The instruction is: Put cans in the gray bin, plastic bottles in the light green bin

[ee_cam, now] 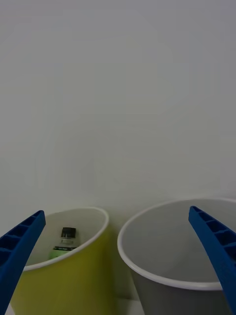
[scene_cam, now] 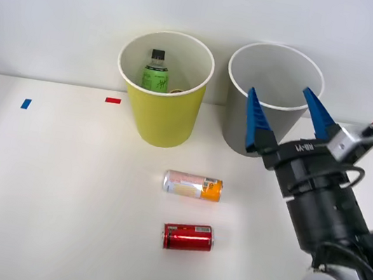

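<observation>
Two cans lie on their sides on the white table: a pale pink-white and orange can (scene_cam: 193, 185) and, nearer me, a red can (scene_cam: 188, 237). The light green bin (scene_cam: 164, 90) (ee_cam: 73, 275) stands at the back with a green black-capped plastic bottle (scene_cam: 156, 71) (ee_cam: 65, 239) upright inside it. To its right stands the gray bin (scene_cam: 273, 97) (ee_cam: 177, 256). My right gripper (scene_cam: 282, 104) (ee_cam: 118, 256) hangs open in front of the gray bin's rim, holding nothing, its blue fingers (scene_cam: 256, 120) spread wide.
Small red tape marks (scene_cam: 112, 100) and a blue one (scene_cam: 26, 103) lie on the table (scene_cam: 57, 197). A white wall runs close behind the bins. Open table surface spreads to the left of the cans.
</observation>
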`<act>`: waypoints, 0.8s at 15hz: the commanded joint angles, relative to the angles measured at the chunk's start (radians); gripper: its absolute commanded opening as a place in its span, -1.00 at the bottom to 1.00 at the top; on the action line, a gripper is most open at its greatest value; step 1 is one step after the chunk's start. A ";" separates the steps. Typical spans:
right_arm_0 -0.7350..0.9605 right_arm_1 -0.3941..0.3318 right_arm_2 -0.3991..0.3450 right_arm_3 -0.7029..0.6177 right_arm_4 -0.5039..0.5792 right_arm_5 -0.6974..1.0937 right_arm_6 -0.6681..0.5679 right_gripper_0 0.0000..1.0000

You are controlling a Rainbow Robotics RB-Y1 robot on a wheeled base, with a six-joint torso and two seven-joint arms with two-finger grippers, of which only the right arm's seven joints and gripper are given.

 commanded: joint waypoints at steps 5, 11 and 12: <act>0.288 0.029 -0.079 -0.029 0.071 -0.122 0.004 1.00; 0.451 0.146 -0.097 -0.029 0.104 -0.111 0.006 1.00; 0.465 0.147 -0.103 -0.029 0.114 -0.105 0.006 1.00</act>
